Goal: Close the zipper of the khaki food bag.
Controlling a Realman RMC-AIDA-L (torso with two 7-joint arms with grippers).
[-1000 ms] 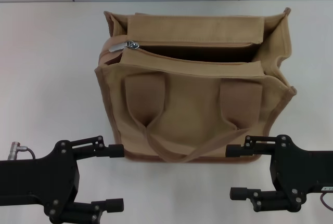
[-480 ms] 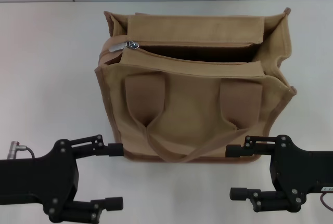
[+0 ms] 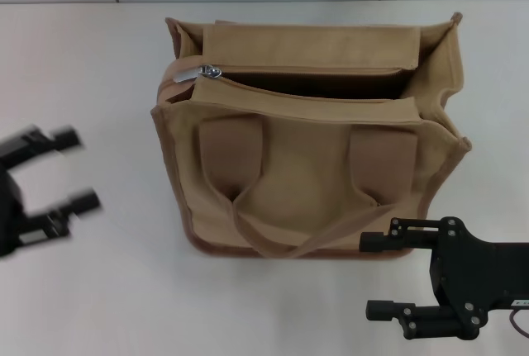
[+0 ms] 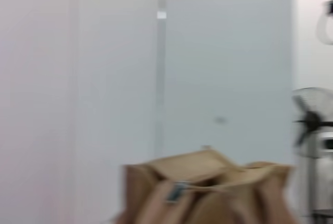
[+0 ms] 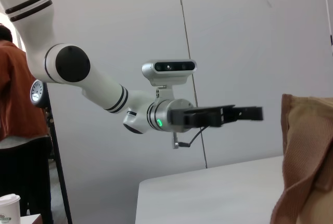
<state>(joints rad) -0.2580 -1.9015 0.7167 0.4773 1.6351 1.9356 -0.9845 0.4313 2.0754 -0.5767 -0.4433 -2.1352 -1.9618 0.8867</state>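
Note:
The khaki food bag (image 3: pixel 306 137) stands upright in the middle of the white table, handles facing me. Its zipper (image 3: pixel 306 73) is open along the top, showing a dark gap. The silver pull tab (image 3: pixel 208 70) sits at the bag's left end. My left gripper (image 3: pixel 76 170) is open and blurred, well left of the bag. My right gripper (image 3: pixel 374 275) is open and empty, near the bag's front right corner. The left wrist view shows the bag (image 4: pixel 208 193) and the pull tab (image 4: pixel 177 192) ahead. The right wrist view shows a bag edge (image 5: pixel 307 156) and the left gripper (image 5: pixel 244 114).
The white table (image 3: pixel 99 59) runs to a grey wall at the back. A fan (image 4: pixel 312 125) stands off the table. A person in orange (image 5: pixel 15 99) and a paper cup (image 5: pixel 8 206) are beyond the table's left side.
My left arm has swung from the table's front edge up and to the left, now beside the bag's left side. The right arm and the bag have not moved.

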